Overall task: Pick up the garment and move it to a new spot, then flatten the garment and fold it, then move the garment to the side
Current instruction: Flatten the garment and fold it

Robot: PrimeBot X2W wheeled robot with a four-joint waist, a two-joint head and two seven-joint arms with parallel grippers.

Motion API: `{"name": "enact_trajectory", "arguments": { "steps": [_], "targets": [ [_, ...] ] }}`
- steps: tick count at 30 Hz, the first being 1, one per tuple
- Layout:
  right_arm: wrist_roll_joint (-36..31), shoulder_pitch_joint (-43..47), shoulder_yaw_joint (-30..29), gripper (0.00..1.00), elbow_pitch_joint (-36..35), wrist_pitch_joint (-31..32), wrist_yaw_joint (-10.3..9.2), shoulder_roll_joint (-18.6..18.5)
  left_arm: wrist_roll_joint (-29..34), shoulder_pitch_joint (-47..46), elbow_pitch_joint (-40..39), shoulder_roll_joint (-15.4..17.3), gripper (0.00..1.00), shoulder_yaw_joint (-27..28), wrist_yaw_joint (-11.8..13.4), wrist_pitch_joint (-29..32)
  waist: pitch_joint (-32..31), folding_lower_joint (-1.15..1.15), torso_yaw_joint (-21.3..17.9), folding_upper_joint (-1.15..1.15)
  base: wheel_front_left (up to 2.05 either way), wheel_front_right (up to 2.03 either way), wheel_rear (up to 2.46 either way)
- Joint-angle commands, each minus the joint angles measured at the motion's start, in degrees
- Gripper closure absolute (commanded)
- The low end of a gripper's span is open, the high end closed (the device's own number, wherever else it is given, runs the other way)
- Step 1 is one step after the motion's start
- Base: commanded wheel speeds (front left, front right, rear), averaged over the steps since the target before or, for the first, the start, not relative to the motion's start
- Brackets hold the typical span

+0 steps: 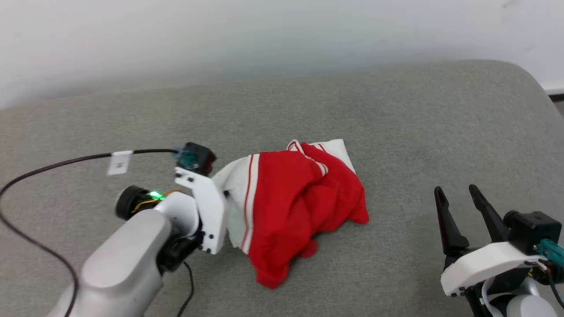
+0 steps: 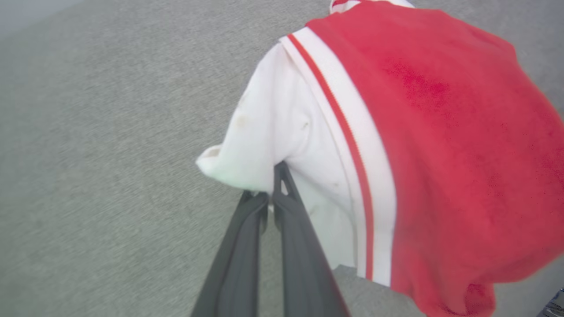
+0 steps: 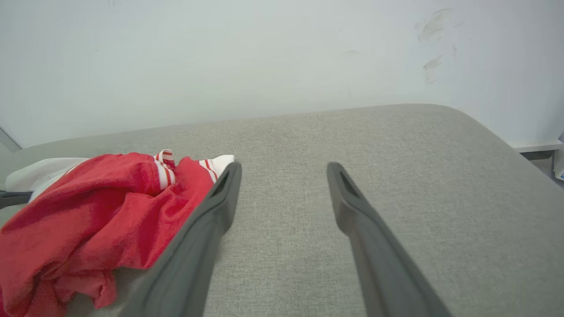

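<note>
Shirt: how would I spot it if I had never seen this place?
Look at the big grey cushion below the pale wall. Near its middle lies a crumpled shirt. It is the one bright red thing there, with white sleeves edged in red stripes, and the left gripper pinches one sleeve.

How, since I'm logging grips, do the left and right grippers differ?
The left gripper is shut on the garment at its white sleeve; the right gripper is open and empty. The left touches the garment; the right hangs apart over the grey cushion. Both have dark fingers.
</note>
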Motion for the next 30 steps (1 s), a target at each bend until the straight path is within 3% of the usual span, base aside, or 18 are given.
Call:
{"name": "enact_trajectory", "arguments": {
  "steps": [1,11,17,18,19,30],
  "targets": [
    [-0.3,0.6,-0.2,0.00,-0.3,0.1,-0.02,0.0,0.0,1.4,-0.9,1.0,1.00,0.5,0.7,-0.5,-1.5,0.00,1.8,0.00,0.00,0.00,0.00],
    [-0.7,3.0,-1.2,0.00,-2.6,2.1,-0.02,0.0,-7.7,21.7,-15.1,11.0,1.00,10.7,13.9,-4.2,-4.2,0.00,5.3,0.00,0.00,0.00,0.00],
    [-0.9,3.8,-1.5,0.00,-3.4,3.0,-0.02,0.0,-11.9,32.4,-17.6,10.3,0.97,13.7,17.6,-7.9,-4.8,0.00,5.7,0.00,0.00,0.00,0.00],
    [-0.8,4.0,-1.6,0.00,-3.5,3.3,-0.02,0.0,-12.1,33.0,-17.8,10.0,0.17,13.8,17.6,-8.6,-5.0,0.00,5.8,0.00,0.00,0.00,0.00],
    [-0.7,4.1,-1.7,0.00,-3.6,3.4,-0.02,0.0,-12.1,33.5,-17.9,9.5,0.00,13.9,17.4,-9.5,-5.3,0.00,5.8,0.00,0.00,0.00,0.00],
    [0.0,6.0,-3.0,0.00,-3.9,5.4,-0.02,0.0,-3.5,29.5,-19.6,6.3,0.00,14.6,16.0,-27.1,-8.9,0.00,5.2,0.00,0.00,0.00,0.00]
  ]
}}
